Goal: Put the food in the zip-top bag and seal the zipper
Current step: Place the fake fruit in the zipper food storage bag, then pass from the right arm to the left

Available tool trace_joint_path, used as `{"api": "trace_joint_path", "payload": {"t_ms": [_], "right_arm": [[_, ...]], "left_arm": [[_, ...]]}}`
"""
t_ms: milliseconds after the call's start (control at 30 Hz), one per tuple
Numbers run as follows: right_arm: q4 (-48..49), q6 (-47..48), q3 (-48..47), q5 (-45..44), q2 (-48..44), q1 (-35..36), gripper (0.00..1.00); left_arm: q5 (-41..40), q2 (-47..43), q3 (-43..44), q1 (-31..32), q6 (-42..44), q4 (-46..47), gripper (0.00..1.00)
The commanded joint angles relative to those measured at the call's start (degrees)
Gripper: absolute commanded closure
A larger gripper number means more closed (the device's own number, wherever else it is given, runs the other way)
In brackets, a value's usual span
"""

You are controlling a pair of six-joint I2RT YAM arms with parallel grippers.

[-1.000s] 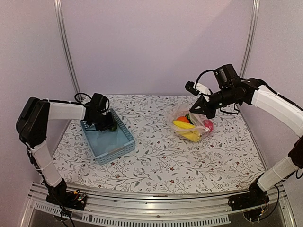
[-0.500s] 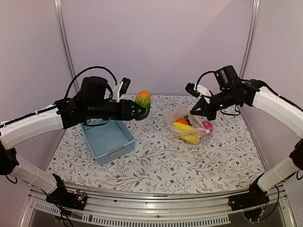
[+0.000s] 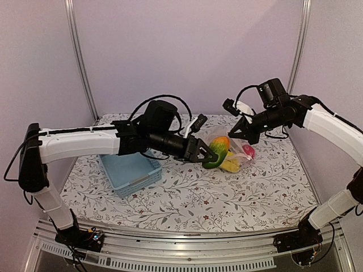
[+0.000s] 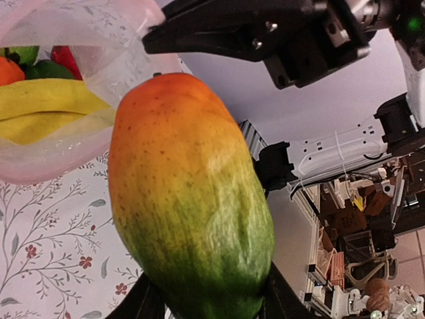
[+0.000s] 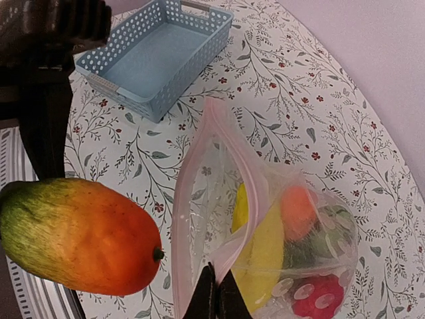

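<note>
The left tool (image 3: 204, 154) is clenched on the mango (image 3: 217, 151) at its green end. The orange end and long axis aim into the mouth of the zip-top bag (image 3: 245, 151), just beside it. The right tool (image 3: 238, 131) is pinched shut on the bag's lip, holding the zipper (image 5: 184, 212) apart. Other food lies inside the bag.

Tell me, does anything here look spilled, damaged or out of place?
Nothing stands out. The left gripper holds the mango at the bag mouth, which the right gripper pinches open; the other food lies inside.
</note>
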State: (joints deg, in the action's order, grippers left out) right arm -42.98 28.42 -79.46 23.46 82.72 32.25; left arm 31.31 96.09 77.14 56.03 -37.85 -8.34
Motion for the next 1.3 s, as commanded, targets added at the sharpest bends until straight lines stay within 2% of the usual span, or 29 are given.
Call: {"api": "trace_joint_path", "payload": {"t_ms": [0, 167, 267, 300, 333, 400, 433, 467, 633, 733, 833, 933, 1033, 1133, 1267], "right_arm": [[-1.6, -1.05, -1.63, 0.34, -2.65, 0.27, 1.0], [-2.55, -0.27, -0.69, 2.82, -4.24, 0.27, 1.0], [-3.58, 0.37, 0.31, 5.37, -4.88, 0.27, 1.0], [-4.28, 0.7, 0.39, 6.4, -5.0, 0.29, 1.0], [-5.07, 0.97, 0.25, 7.22, -5.02, 0.33, 1.0], [-6.28, 1.22, -0.19, 8.24, -5.01, 0.31, 1.0], [-6.63, 1.27, -0.29, 8.53, -5.2, 0.28, 1.0], [-6.69, 1.28, -0.34, 8.67, -5.48, 0.31, 1.0], [-7.79, 0.8, -1.18, 9.4, -7.01, 0.28, 1.0], [-8.38, 0.75, -1.95, 9.62, -7.68, 0.27, 1.0], [-9.93, 0.96, -3.55, 9.88, -7.83, 0.27, 1.0], [-11.6, 1.78, -4.45, 11.11, -8.07, 0.27, 1.0], [-13.97, 3.14, -4.93, 12.84, -7.91, 0.31, 1.0], [-15.91, 4.51, -5.17, 15.29, -6.76, 0.36, 1.0], [-18.19, 5.79, -6.18, 19.06, -5.95, 0.66, 1.0]], "left_arm": [[0.6, 3.71, 2.44, 0.06, -5.82, 1.54, 0.85], [-2.99, 10.46, 5.63, -2.73, -17.02, 4.2, 0.79], [-6.68, 13.0, 6.18, -4.02, -24.16, 10.96, 0.68], [-7.69, 13.84, 6.4, -4.34, -26.83, 13.02, 0.62], [-8.42, 14.62, 6.58, -4.5, -29.25, 16.14, 0.46], [-9.25, 15.29, 6.03, -4.7, -33.19, 22.55, 0.27], [-9.72, 15.07, 5.48, -4.7, -34.83, 25.28, 0.05], [-10.82, 14.56, 4.83, -4.7, -36.21, 26.75, 0.01], [-12.07, 10.39, 3.71, -3.67, -32.94, 26.32, 0.0], [-11.95, 5.41, 2.96, -0.97, -23.64, 22.33, 0.0], [-16.02, -1.29, 1.93, 3.54, -7.52, 15.09, 0.0], [-30.82, -7.85, 0.23, 12.32, 19.18, 6.91, 0.0], [-45.94, -11.1, -3.05, 20.84, 43.1, 5.08, 0.0], [-50.69, -9.66, -2.11, 24.37, 53.53, 0.96, 0.01], [-46.54, -4.86, 3.91, 25.02, 59.39, -8.55, 0.18]]}}
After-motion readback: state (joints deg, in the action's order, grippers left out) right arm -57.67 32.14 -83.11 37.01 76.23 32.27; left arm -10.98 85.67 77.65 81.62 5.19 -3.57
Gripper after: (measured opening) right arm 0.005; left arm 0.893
